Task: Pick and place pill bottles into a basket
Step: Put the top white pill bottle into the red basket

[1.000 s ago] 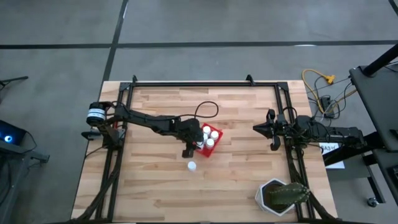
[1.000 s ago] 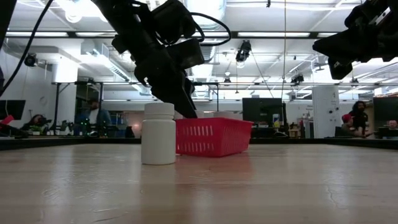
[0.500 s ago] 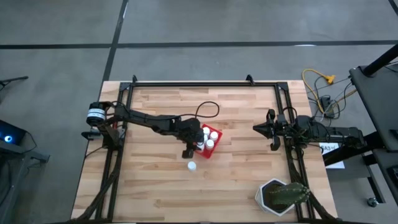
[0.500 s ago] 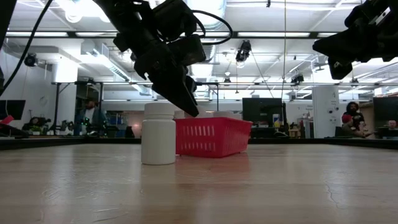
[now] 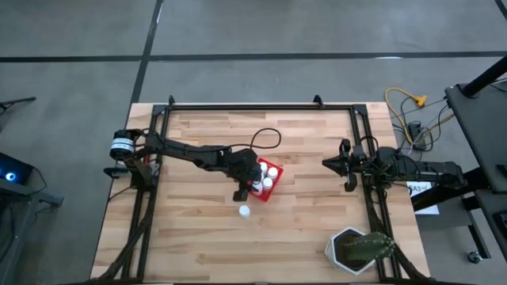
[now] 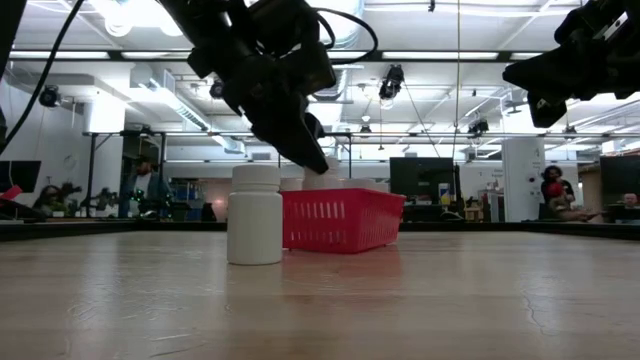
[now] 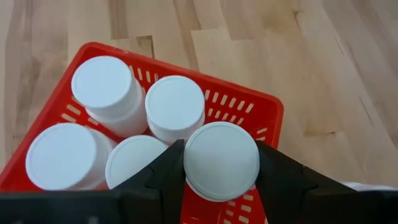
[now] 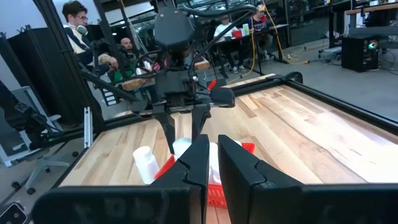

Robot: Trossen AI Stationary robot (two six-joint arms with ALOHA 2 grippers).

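From overhead the left tool [image 5: 253, 184] covers part of the red basket [image 5: 273, 180] mid-frame, so you can't count what's inside. Its wrist cam does: four bottles [image 7: 174, 107] standing in the basket, a fifth bottle [image 7: 221, 160] clamped between the fingers above them. One more bottle [image 6: 255, 214] stands on the wooden surface [image 5: 301, 229], near the basket. The right tool [image 5: 334, 164], pinched together, waits at mid-right. People sit in the room behind.

The small white cylindrical pill bottles [image 7: 175, 106] with round white caps stand in the bright red slotted plastic basket [image 7: 249, 116], which rests on the pale striped wooden table [image 5: 301, 214].
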